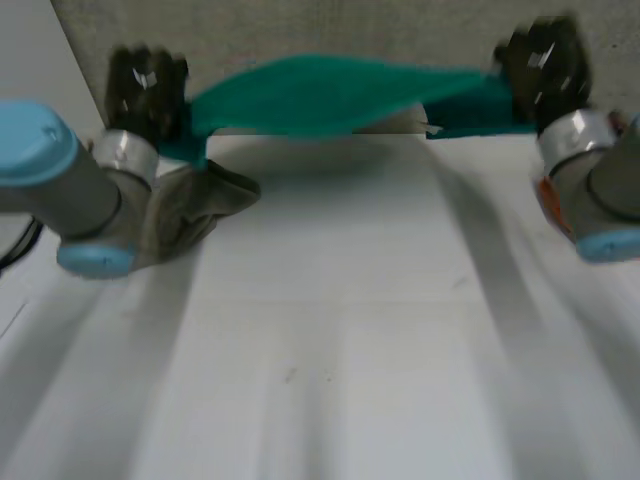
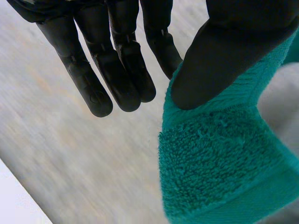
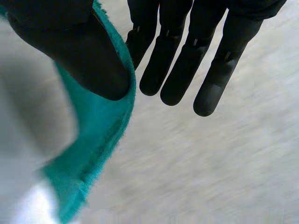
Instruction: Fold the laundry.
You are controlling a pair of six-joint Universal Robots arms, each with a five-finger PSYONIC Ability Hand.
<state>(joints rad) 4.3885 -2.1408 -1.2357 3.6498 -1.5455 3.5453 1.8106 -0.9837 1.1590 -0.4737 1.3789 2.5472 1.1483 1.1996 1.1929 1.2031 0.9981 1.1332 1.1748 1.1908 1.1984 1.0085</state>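
Observation:
A green towel point(image 1: 330, 95) hangs stretched in the air between my two hands, over the far edge of the white table point(image 1: 350, 330). My left hand point(image 1: 147, 85) holds its left end. In the left wrist view the thumb point(image 2: 219, 51) pins the towel's hemmed edge point(image 2: 215, 163) against a finger, while the other fingers point(image 2: 117, 70) stay straight beside it. My right hand point(image 1: 545, 65) holds the towel's right end. In the right wrist view its thumb point(image 3: 74, 46) pinches a thin green edge point(image 3: 98, 140), with the other fingers point(image 3: 187, 56) straight.
A crumpled olive-grey cloth point(image 1: 195, 205) lies on the table under my left forearm point(image 1: 60, 180). A grey wall point(image 1: 300, 25) stands behind the table's far edge. My right forearm point(image 1: 600, 190) comes in at the right side.

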